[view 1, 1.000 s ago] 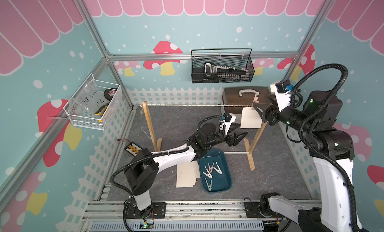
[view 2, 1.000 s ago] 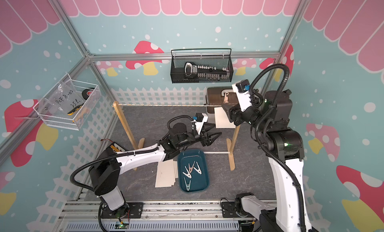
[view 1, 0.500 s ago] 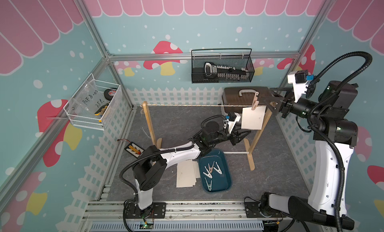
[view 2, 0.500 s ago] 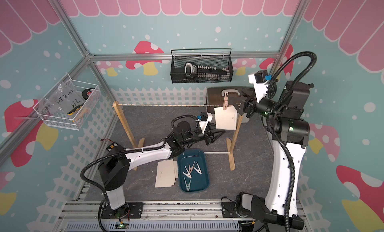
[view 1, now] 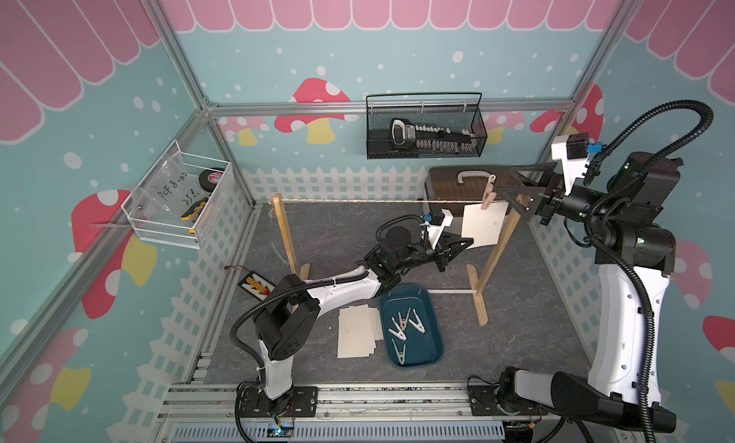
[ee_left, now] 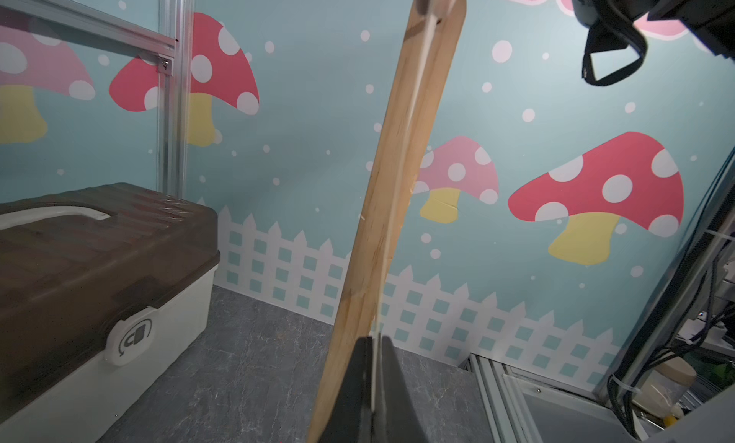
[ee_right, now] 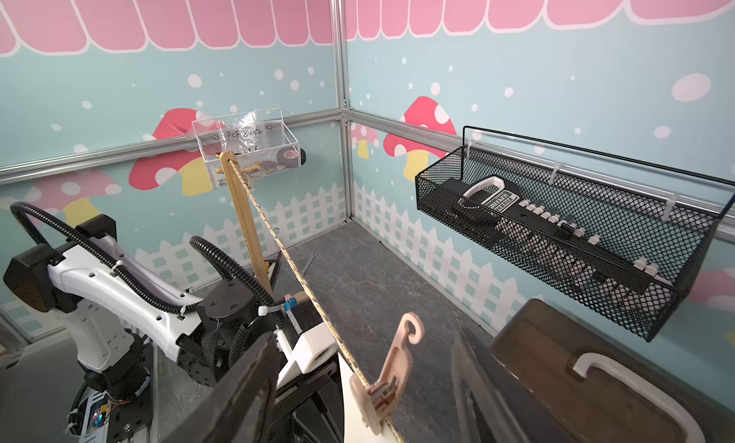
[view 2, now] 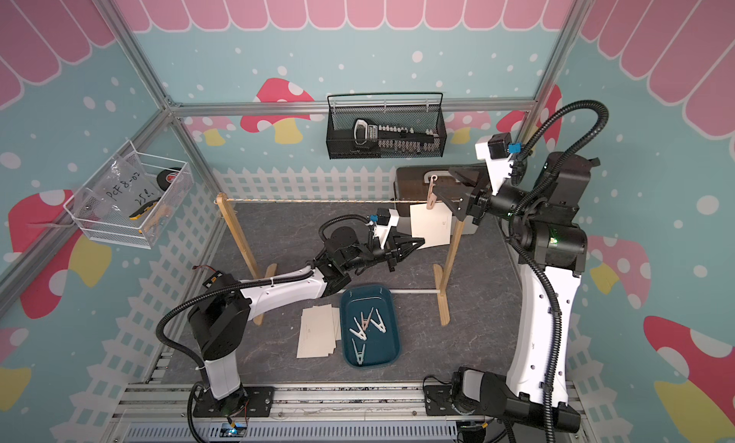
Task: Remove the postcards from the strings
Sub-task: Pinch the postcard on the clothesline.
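While left fingers (ee_left: 352, 397) clamp postcard (view 1: 483, 226) lower corner, your right fingers (ee_right: 242, 385) stand wide, empty, astride upright clothespin (ee_right: 387, 377) on string (ee_right: 294, 274).

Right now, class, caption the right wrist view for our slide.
Open right fingers flank the pink clothespin pinning a postcard to the string.
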